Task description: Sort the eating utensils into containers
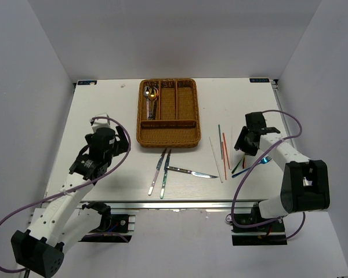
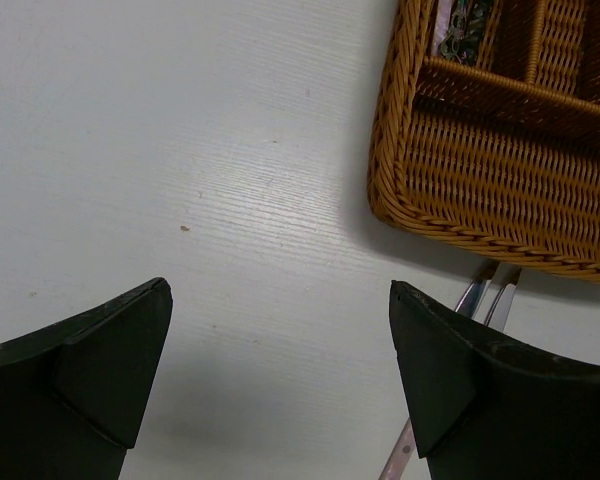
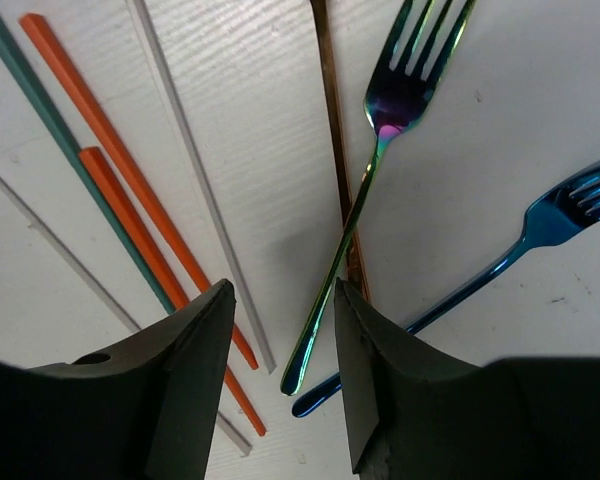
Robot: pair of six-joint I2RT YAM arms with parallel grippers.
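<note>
The brown wicker tray (image 1: 168,143) sits at the table's far middle, with two spoons (image 1: 152,97) in its left long slot. Three silver knives (image 1: 165,171) lie in front of it. White, red and green chopsticks (image 1: 221,152) lie to the right. My right gripper (image 3: 282,290) is open and empty, low over the handle end of an iridescent fork (image 3: 358,210), which crosses a gold handle (image 3: 332,120) and lies beside a blue fork (image 3: 540,235). Orange (image 3: 110,140), teal (image 3: 40,110) and white chopsticks (image 3: 190,160) lie to its left. My left gripper (image 2: 280,290) is open and empty over bare table, left of the tray's near corner (image 2: 480,190).
Two knife blades (image 2: 485,295) show just below the tray corner in the left wrist view. White walls close off the table at the back and both sides. The right arm's cable (image 1: 278,116) loops above the forks.
</note>
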